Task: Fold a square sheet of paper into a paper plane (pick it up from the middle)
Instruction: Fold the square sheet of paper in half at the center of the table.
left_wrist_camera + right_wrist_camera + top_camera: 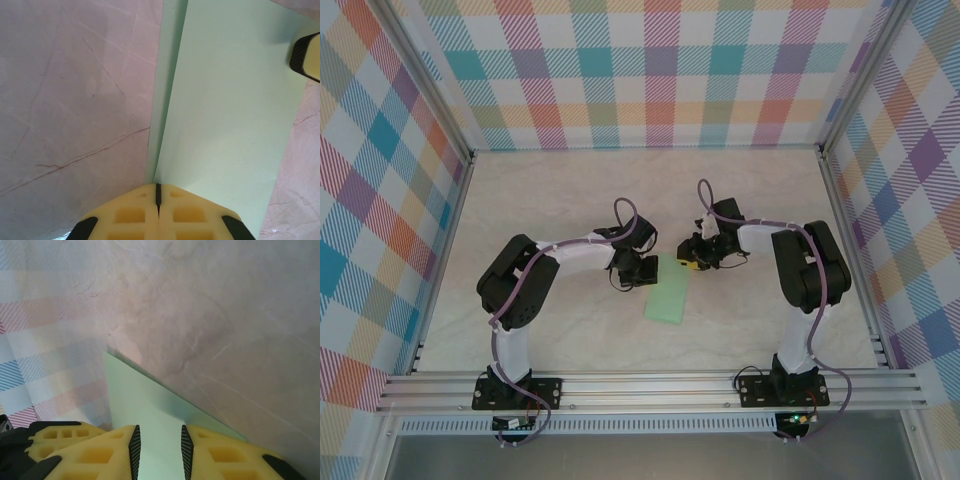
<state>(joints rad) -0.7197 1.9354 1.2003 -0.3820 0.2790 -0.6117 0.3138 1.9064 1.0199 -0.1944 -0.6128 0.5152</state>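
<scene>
The pale mint-green sheet of paper (pixel 668 298) lies on the table, folded over into a narrow rectangle. In the left wrist view its top layer (pixel 230 110) leaves a thin strip of the lower layer (pixel 167 75) showing along the left. My left gripper (pixel 158 186) is shut, and its tip rests partway along that folded edge with nothing between the fingers. My right gripper (pixel 160 445) stands open over a pointed corner of the paper (pixel 140 400), which runs flat through the gap. In the top view both grippers, left (pixel 642 270) and right (pixel 692 262), meet towards the paper's far end.
The table is pale marble-patterned (pixel 570 190), walled by checked panels (pixel 650 70) on three sides. An aluminium rail (pixel 650 385) carries both arm bases at the near edge. One finger of the right gripper (pixel 307 52) shows beside the paper's far right corner.
</scene>
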